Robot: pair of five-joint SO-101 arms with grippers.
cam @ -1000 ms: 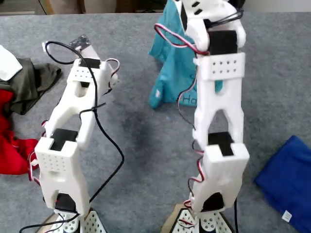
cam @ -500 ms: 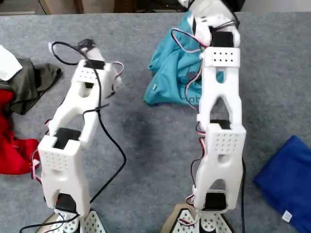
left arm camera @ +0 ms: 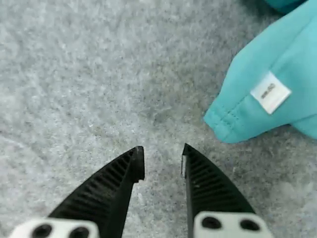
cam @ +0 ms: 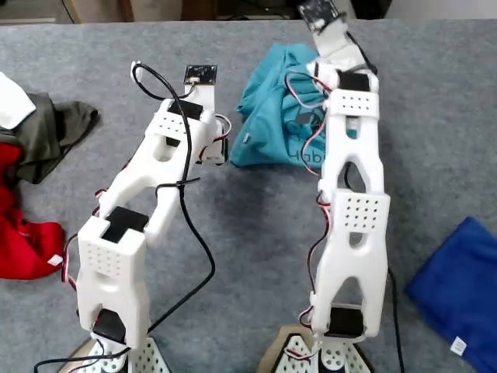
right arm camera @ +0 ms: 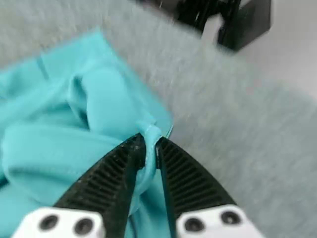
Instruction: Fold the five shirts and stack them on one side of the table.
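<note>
Teal shirt (cam: 268, 109) lay crumpled at upper centre of the bench (cam: 248, 233). One raised fold was pinched tight in the right gripper (right arm camera: 148, 143), presumably so that the cloth could be spread. The left gripper (left arm camera: 162, 161) was held partly open and empty near the hem corner (left arm camera: 233, 124), judged ready to take it. Bench covering was grey and felt-like. Blue shirt (cam: 458, 287) was noted lower right, red shirt (cam: 19, 233) at left edge.

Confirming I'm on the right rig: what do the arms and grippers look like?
Left arm and right arm: white shells, black servo blocks, hole grids, red-and-white wires. A black cable loops over the left arm. Left gripper and right gripper: black ribbed fingers.
</note>
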